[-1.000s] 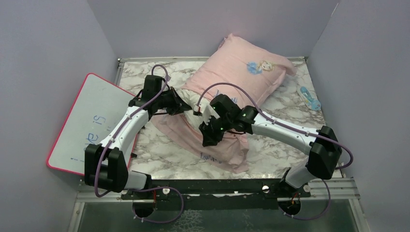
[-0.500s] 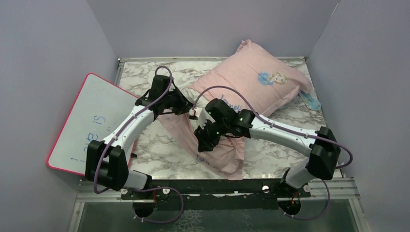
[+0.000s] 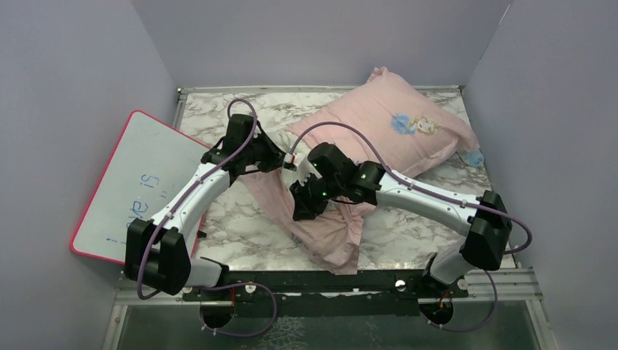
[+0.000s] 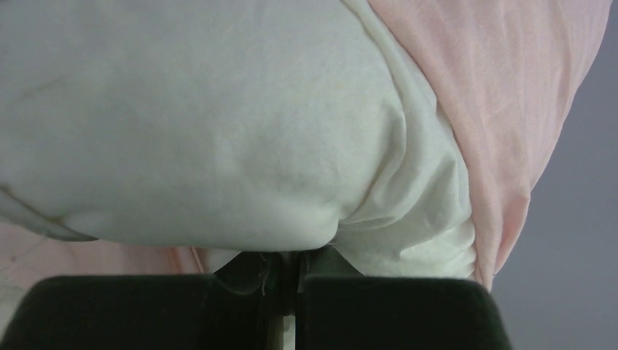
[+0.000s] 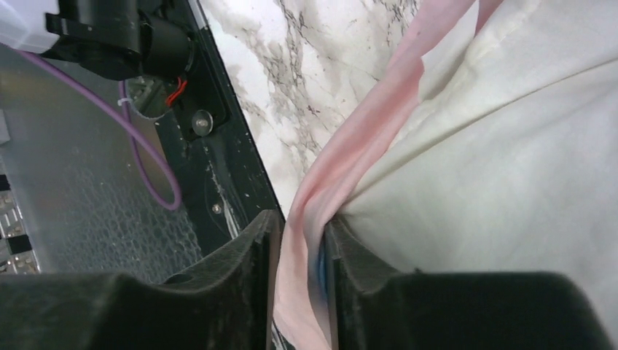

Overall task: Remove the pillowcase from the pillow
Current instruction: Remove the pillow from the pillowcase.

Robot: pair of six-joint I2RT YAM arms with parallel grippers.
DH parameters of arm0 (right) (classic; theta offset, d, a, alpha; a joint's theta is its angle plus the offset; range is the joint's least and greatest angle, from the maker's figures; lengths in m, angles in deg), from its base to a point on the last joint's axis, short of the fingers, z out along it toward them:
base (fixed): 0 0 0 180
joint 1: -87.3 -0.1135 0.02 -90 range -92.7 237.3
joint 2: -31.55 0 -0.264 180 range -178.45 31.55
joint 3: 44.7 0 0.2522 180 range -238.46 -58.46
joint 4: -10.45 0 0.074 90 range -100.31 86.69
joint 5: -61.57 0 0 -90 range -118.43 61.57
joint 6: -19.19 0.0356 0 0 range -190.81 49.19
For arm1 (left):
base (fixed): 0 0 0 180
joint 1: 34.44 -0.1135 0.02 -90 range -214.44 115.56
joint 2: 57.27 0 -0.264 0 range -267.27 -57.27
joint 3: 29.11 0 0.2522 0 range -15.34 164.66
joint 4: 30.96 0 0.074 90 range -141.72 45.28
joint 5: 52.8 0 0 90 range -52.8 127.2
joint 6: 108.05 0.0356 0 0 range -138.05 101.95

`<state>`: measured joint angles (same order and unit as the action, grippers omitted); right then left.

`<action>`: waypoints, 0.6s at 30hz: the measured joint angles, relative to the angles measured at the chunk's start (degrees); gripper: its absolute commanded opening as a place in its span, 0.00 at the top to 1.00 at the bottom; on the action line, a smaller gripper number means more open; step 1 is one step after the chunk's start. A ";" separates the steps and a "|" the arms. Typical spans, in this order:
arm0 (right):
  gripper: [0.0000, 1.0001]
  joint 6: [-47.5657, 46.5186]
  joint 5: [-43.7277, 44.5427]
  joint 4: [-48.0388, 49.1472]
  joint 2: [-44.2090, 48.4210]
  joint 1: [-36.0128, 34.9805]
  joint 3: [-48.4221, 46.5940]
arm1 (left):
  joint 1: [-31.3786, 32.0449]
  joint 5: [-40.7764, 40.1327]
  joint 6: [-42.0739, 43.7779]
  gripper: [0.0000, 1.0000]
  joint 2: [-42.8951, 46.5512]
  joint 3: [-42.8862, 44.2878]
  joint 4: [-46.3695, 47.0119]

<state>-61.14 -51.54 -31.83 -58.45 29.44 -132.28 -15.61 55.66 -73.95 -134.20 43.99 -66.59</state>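
The pillowcase [image 3: 379,131] shows its pale pink side and lies slantwise from the far right corner to the near middle. Its far part is plump; its near part is flat and loose. The white pillow [image 4: 218,124] shows between my grippers in the top view. My left gripper [image 3: 283,162] is at the case's left edge, shut on a pinch of the white pillow [image 4: 291,266]. Pink case fabric [image 4: 503,95] lies to its right. My right gripper [image 3: 299,211] is part open around a fold of pink pillowcase [image 5: 301,248], with the white pillow [image 5: 510,146] right beside it.
A pink-edged whiteboard [image 3: 138,186] leans at the left over the marble table [image 3: 240,226]. A small blue and white object [image 3: 472,155] lies at the far right, partly under the pillow. Grey walls close in the left, far and right sides.
The plump end of the pillow has slid right towards the far right corner. My right gripper has moved left with the case fold, and the loose case now stretches further towards the near edge.
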 measured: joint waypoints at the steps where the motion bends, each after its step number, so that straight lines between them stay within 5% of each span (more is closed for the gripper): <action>1: 0.68 0.07 0.04 -0.09 0.68 -0.04 0.00 | 0.00 -0.04 -0.02 1.00 0.00 -0.09 0.24; 5: 0.72 -0.39 -1.18 -0.42 1.60 -0.04 0.00 | 0.00 -0.07 -0.02 1.00 0.26 -0.68 0.76; 10: 0.62 -0.98 -3.48 -1.16 -0.39 -0.02 -0.11 | -0.07 -0.04 0.04 1.00 0.72 -1.14 -0.22; 18: 0.50 2.80 5.79 -2.36 -0.33 -1.68 -2.10 | -0.68 -1.14 0.20 1.00 0.96 -1.62 0.85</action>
<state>-58.34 -45.75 -34.19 -58.78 27.75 -134.38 -16.28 54.52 -73.75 -133.23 42.37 -65.74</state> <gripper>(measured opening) 0.478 0.049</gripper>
